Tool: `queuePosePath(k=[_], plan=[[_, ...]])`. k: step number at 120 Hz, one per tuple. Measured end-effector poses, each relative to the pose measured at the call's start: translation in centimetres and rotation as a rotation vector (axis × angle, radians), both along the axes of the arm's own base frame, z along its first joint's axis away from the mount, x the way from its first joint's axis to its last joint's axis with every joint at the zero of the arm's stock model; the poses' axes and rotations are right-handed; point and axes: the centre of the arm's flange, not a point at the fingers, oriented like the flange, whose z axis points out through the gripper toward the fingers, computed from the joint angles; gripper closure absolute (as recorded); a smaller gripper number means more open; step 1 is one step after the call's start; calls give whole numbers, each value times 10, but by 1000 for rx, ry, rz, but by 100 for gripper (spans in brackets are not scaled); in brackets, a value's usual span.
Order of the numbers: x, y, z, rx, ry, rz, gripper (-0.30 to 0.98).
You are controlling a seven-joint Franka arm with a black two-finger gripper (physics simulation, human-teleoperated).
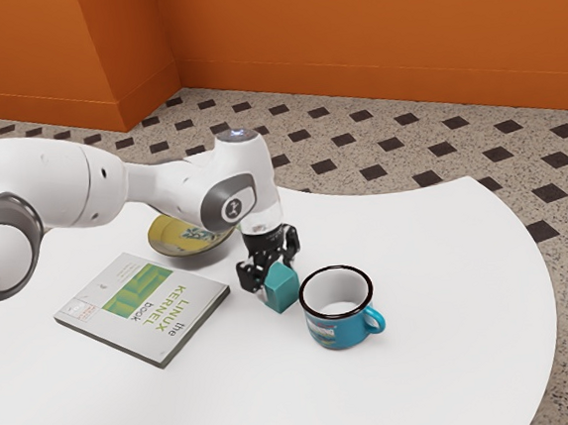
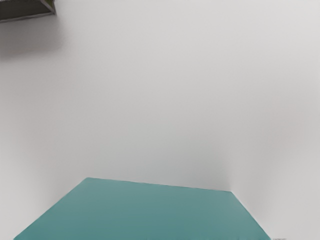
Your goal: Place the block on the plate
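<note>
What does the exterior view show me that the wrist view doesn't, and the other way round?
The exterior view gives the room: orange wall, patterned floor, white arm, black gripper, yellow plate, Linux book and blue mug.

The wrist view gives a close look at one teal face, and a dark corner with a pale edge; too little of it is in the picture for me to name it.

Both share the teal block and the white table.
</note>
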Motion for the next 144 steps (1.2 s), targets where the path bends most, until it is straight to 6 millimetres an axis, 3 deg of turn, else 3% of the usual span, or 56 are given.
queuePosePath(k=[27, 66, 96, 113, 120, 130, 144], plan=[[0, -1, 5, 3, -6, -9, 25], [-1, -10, 17, 2, -15, -24, 30], [-8, -29, 80, 33, -56, -60, 31], [-12, -39, 140, 66, -90, -83, 30], [-6, -27, 161, 89, -99, -72, 30], [10, 14, 185, 105, -113, -33, 30], [38, 65, 189, 103, -108, -2, 30]])
